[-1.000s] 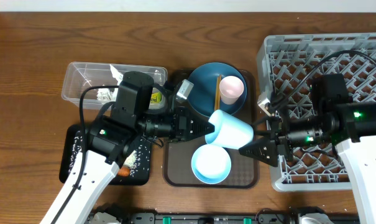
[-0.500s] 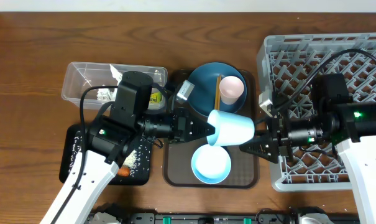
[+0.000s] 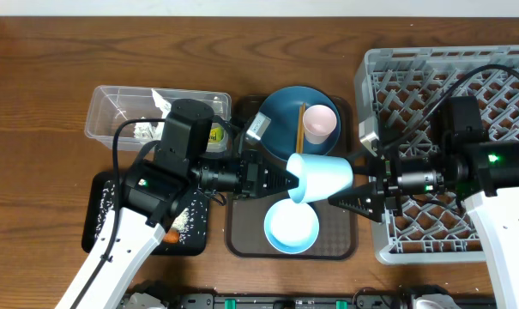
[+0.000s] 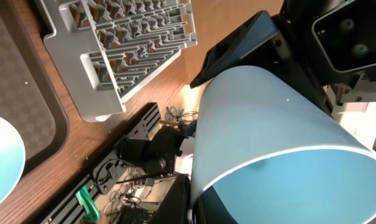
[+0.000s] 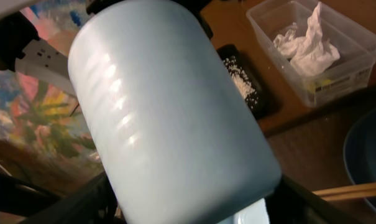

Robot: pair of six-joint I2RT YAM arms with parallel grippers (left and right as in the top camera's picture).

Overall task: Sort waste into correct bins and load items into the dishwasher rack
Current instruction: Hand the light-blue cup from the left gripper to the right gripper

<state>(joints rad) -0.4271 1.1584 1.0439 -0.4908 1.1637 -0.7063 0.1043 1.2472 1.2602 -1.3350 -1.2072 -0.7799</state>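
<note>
tub stuff first, far left: the clear plastic tub (image 3: pixel 113 107) sits towards the back of the surface (image 3: pixel 45 60). it has crumpled white napkins (image 3: pixel 144 130) in it and a small yellow-green wrapper (image 3: pixel 214 135) at its right end. in front of it is the black tray (image 3: pixel 96 190), dusted with loose rice (image 3: pixel 184 221). an orange bit of carrot (image 3: pixel 171 237) sits at its near right corner, tight against the left arm.

the left hand (image 3: pixel 286 180) reaches out over the brown serving tray (image 3: pixel 242 236) and is clamped shut on the rim of the light blue cup (image 3: pixel 323 174). the cup is up in the air on its side, open end towards the left arm, above the tray, just behind the light blue bowl (image 3: pixel 291 227) on the tray's near half. on the far half is the dark blue plate (image 3: pixel 280 116), with the pinkish cup (image 3: pixel 319 122) on it and the chopsticks (image 3: pixel 300 127) lying just left of that cup.

the right hand (image 3: pixel 349 184) meets the cup from the other side, fingers spread either side of its closed end. i honestly can't tell if they're pressing on it or just around it (the wrist view is nearly all cup). the right arm comes in across the left part of the grey dishwasher rack (image 3: pixel 448 60), which takes up the whole right end.
</note>
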